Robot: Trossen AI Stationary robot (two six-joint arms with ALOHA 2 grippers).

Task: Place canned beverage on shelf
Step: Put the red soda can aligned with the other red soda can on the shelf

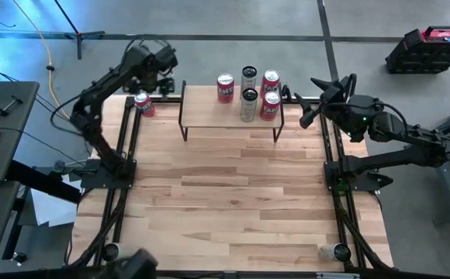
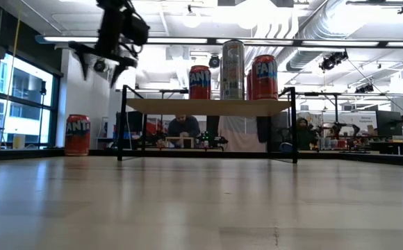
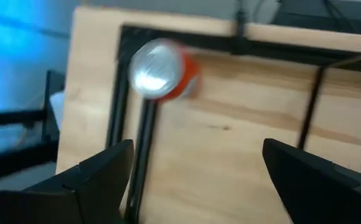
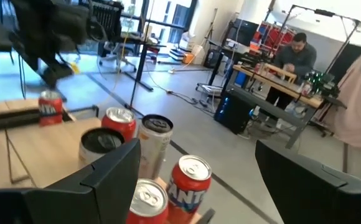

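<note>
Holding 5 cans [image 1: 249, 94] on shelf [image 1: 209, 118] | 3 cans [image 1: 144, 104] on table | left tool [image 1: 161, 77] apart | right tool [image 1: 309, 99] apart

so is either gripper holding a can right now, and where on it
Nothing is held. The left gripper hangs open above the red can standing on the table left of the shelf. The right gripper is open and empty beside the shelf.

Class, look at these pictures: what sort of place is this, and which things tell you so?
Probably a robotics lab or workshop: exposed ceiling ducts, a person at a cluttered workbench, and two robot arms over a wooden table.
</note>
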